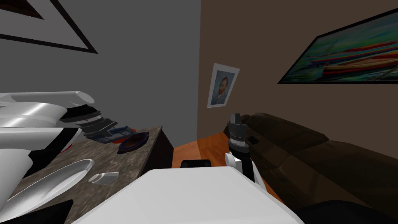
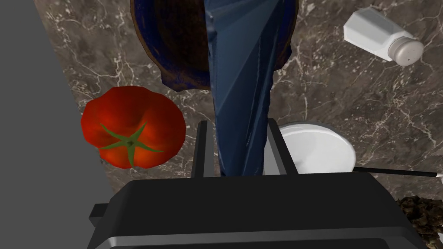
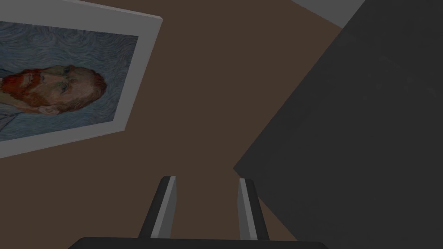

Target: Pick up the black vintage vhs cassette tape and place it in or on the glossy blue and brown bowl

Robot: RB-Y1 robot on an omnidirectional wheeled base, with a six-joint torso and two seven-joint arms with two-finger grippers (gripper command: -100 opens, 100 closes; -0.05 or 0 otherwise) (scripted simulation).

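Left claw [image 2: 237, 126] is clamped on the dark blue cassette [image 2: 242, 65], held clear of the counter [image 2: 346, 86], its far end over the bowl [image 2: 177, 47] near the far edge. Pick-up looks done; lowering and release are left. Right claw [image 3: 207, 181] hangs apart, fingers spread.

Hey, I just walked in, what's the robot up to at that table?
The left gripper is shut on a dark cassette tape and holds it over the blue and brown bowl on the marbled table, next to a tomato. The tape is not yet let go. The right gripper is open and empty, over by the sofa.
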